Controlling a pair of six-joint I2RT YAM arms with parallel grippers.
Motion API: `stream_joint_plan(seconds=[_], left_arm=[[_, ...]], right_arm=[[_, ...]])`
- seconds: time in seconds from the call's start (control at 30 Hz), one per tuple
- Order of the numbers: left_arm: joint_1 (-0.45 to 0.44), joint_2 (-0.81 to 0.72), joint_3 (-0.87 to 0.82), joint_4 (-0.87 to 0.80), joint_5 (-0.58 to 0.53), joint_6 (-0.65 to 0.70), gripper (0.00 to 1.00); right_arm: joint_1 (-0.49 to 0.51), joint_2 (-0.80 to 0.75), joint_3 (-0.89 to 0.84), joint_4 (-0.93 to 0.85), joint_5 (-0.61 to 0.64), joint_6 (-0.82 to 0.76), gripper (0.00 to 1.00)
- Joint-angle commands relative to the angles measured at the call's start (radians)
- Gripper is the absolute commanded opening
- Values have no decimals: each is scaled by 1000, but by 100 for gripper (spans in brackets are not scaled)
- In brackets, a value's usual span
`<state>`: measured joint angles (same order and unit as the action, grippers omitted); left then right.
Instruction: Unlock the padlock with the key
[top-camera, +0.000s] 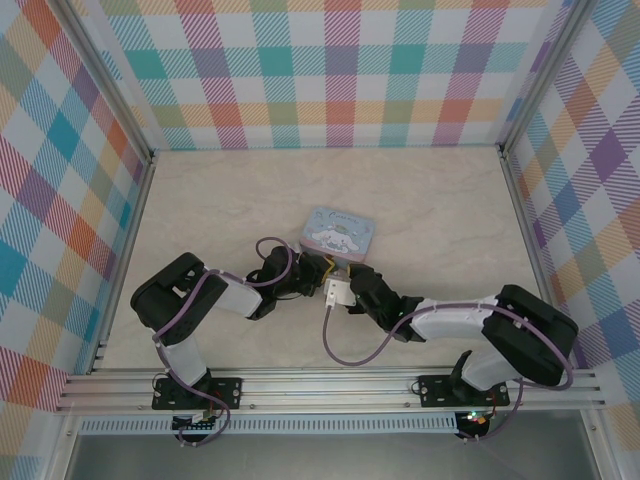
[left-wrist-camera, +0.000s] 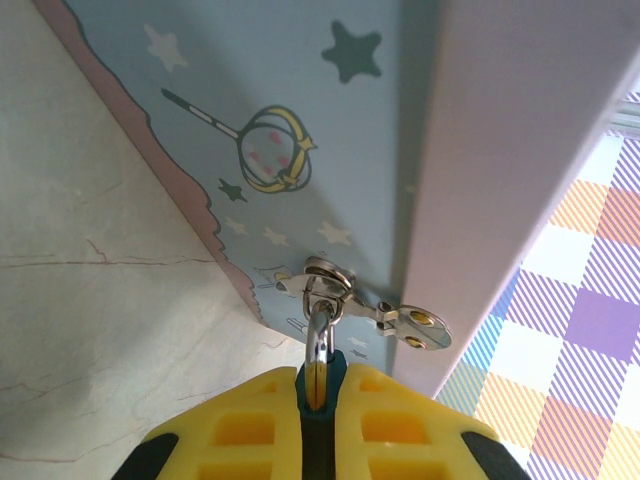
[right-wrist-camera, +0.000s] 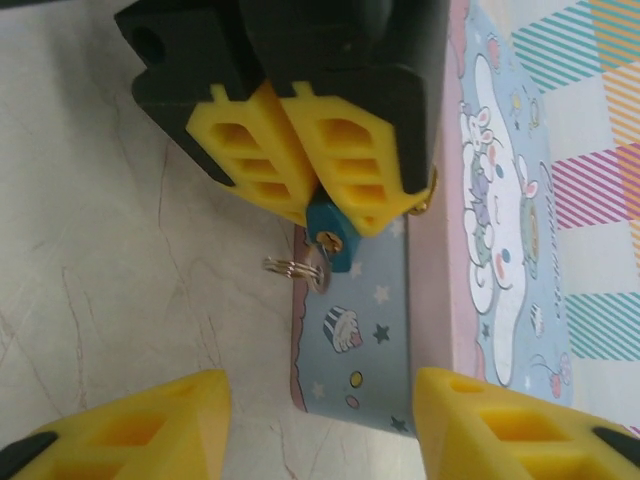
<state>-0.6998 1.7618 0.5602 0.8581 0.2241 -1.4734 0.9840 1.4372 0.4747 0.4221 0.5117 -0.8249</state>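
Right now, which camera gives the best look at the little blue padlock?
The right wrist view: there the padlock shows its blue body plainly, pinched by the left gripper. The left wrist view gives mainly its shackle, hooked on the tin. From the top external view it is too small to tell.

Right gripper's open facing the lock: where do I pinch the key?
Pinch the silvery head of the key where it juts from the blue padlock, below the left gripper. Come straight in from the side of the right gripper, a finger on each side. Its wire ring looks too thin and loose.
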Motion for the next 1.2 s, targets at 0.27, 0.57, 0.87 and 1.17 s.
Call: stream_joint_plan(seconds=[0.27, 0.57, 0.87, 1.17], left_arm=[[-8, -33, 21, -4, 14, -13, 0], [-8, -44, 24, -16, 16, -11, 0], [-9, -53, 19, -23, 15, -11, 0], [-7, -53, 20, -24, 18, -13, 0]], right_arm=[[13, 44, 40, 118, -9, 29, 35], [11, 89, 56, 147, -12, 46, 28], [10, 136, 80, 170, -21, 47, 21], [11, 161, 83, 193, -3, 89, 9]])
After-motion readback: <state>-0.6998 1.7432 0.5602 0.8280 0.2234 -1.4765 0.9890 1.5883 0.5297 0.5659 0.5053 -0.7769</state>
